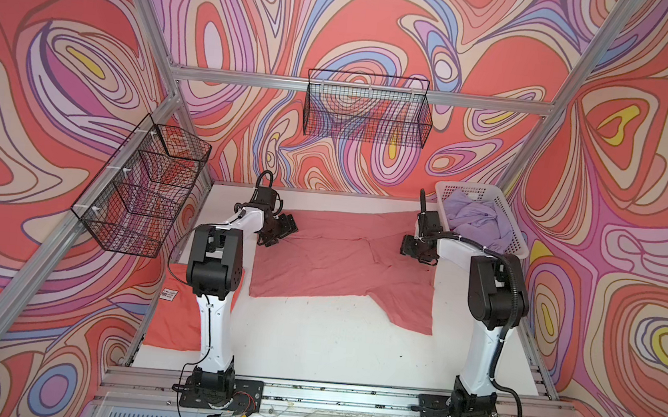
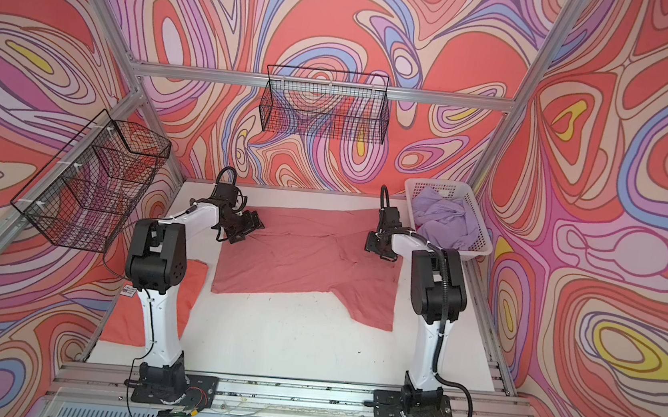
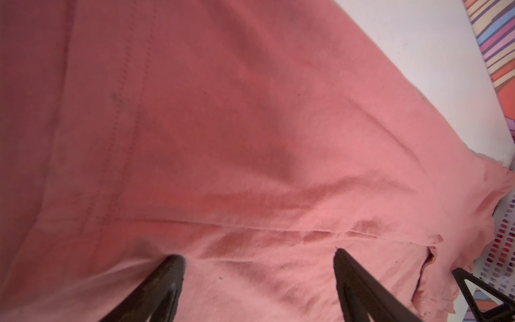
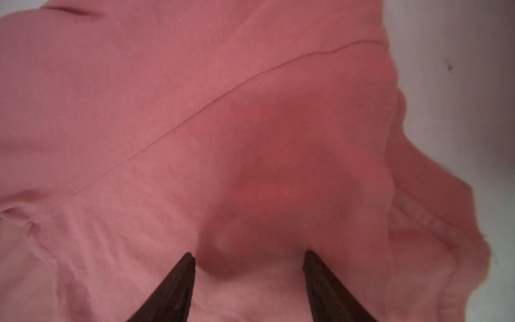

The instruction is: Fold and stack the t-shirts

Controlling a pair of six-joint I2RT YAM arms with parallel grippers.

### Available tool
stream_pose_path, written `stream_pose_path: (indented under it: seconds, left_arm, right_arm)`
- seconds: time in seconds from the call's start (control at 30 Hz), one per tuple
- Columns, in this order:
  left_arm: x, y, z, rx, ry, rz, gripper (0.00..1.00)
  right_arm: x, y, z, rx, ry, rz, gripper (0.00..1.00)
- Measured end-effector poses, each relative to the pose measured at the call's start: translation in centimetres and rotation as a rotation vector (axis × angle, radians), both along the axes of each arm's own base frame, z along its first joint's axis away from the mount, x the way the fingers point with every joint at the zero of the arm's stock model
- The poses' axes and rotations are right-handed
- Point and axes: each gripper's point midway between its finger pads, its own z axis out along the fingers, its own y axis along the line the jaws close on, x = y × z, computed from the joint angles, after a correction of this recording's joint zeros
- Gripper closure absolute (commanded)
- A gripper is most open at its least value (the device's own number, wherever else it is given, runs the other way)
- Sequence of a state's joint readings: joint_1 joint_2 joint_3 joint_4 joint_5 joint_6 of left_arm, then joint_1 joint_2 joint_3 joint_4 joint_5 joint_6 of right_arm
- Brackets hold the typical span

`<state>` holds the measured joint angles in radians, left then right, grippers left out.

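Note:
A dusty salmon-pink t-shirt [image 1: 344,260] [image 2: 306,257] lies spread across the middle of the white table [image 1: 332,343], with one sleeve reaching toward the front right. My left gripper [image 1: 284,230] [image 2: 249,224] hovers low over its far left edge, open, and only flat pink cloth [image 3: 250,139] shows between the fingers [image 3: 258,256]. My right gripper [image 1: 408,246] [image 2: 371,242] is at the shirt's far right part, open, its tips [image 4: 249,253] either side of a small raised fold [image 4: 250,195]. An orange-coral shirt [image 1: 176,311] [image 2: 134,315] with a white label lies folded at the front left. A lavender shirt [image 1: 477,219] [image 2: 444,216] sits crumpled in the basket.
The white slatted basket [image 1: 507,218] [image 2: 478,215] stands at the table's back right corner, just behind my right arm. Black wire baskets hang on the left wall [image 1: 142,187] and the back wall [image 1: 369,110]. Aluminium rails [image 1: 326,397] run along the front edge.

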<state>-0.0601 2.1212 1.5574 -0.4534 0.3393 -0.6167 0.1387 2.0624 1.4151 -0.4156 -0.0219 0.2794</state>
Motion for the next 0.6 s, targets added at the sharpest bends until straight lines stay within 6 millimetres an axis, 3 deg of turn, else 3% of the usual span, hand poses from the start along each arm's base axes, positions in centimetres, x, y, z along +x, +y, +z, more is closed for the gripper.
stream_pose_path:
  seconds: [0.13, 0.27, 0.37, 0.47, 0.6]
  left_arm:
    - [-3.1, 0.2, 1.6, 0.005, 0.012, -0.004, 0.14]
    - [-7.0, 0.9, 5.8, 0.027, -0.039, 0.004, 0.19]
    - [-10.2, 2.0, 7.1, 0.04, -0.052, 0.031, 0.28]
    - [-14.0, 4.2, 5.2, 0.046, 0.014, 0.103, 0.37]
    - [-18.5, 6.0, 1.2, 0.058, 0.147, 0.177, 0.46]
  right_arm:
    - [-1.4, -0.1, 1.6, 0.0, 0.026, 0.012, 0.33]
    - [-3.3, 0.0, 7.2, 0.023, -0.048, 0.023, 0.33]
    - [-5.6, 0.0, 11.0, 0.047, -0.114, 0.029, 0.33]
    - [-8.5, -0.1, 11.9, 0.07, -0.122, 0.028, 0.33]
    - [-12.2, -0.3, 9.8, 0.091, -0.043, 0.016, 0.33]
